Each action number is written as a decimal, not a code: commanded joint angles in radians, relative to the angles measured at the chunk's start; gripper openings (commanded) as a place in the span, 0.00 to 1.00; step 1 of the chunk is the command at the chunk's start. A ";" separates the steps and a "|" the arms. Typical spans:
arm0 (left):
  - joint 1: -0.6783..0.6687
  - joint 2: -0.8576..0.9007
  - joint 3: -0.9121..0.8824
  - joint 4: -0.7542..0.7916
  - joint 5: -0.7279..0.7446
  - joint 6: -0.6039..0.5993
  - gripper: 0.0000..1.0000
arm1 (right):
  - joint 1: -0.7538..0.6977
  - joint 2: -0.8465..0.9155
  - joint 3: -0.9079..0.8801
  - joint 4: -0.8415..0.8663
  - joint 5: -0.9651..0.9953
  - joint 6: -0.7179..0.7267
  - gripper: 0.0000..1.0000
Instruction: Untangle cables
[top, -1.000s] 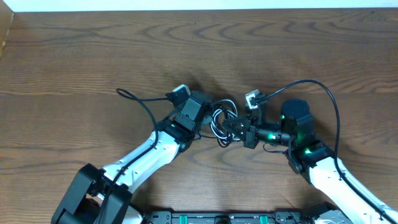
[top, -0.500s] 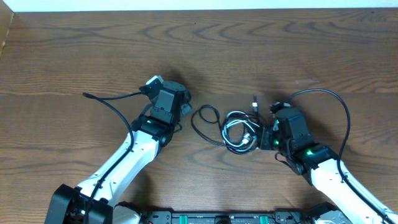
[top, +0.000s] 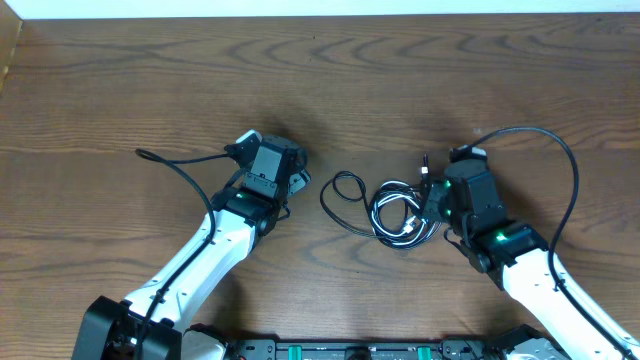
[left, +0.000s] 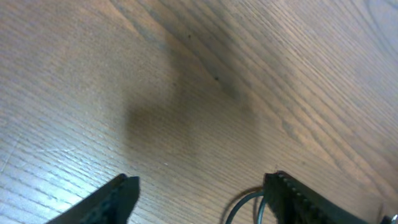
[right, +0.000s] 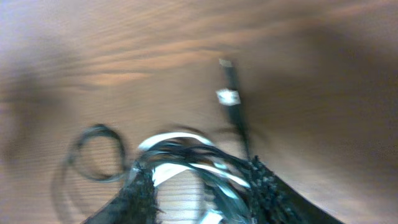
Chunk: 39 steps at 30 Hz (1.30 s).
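The cables (top: 395, 212) lie in a tangled bundle of black and white loops on the wooden table, with one black loop (top: 345, 190) spread out to the left and a plug end (top: 425, 160) pointing away. My right gripper (top: 432, 205) sits at the bundle's right side. In the blurred right wrist view its jaws stand apart with the cables (right: 186, 155) lying between them over bare wood, and the plug (right: 229, 96) lies ahead. My left gripper (top: 297, 181) is left of the bundle and open over bare wood (left: 199, 200). A black cable loop (left: 242, 206) curves beside its right finger.
Thick black arm wires (top: 180, 160) arc off the left arm and the right arm (top: 560, 160). A white strip (top: 320, 8) runs along the table's far edge. The arms' base rail (top: 350, 350) lies at the near edge.
Both arms drew apart from the centre, spreading the bundle and pulling a black loop out to the left. Both grippers then opened, and the bundle shifted a little to the right.
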 joint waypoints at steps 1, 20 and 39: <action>0.006 -0.005 0.003 -0.003 -0.038 0.016 0.89 | 0.022 0.017 0.020 0.031 -0.180 -0.005 0.49; 0.062 -0.006 0.003 -0.092 -0.059 0.016 0.90 | 0.164 0.485 0.020 0.356 -0.266 0.193 0.44; 0.174 -0.019 0.003 0.033 0.819 0.488 0.90 | 0.084 0.180 0.039 0.556 -1.049 -0.084 0.01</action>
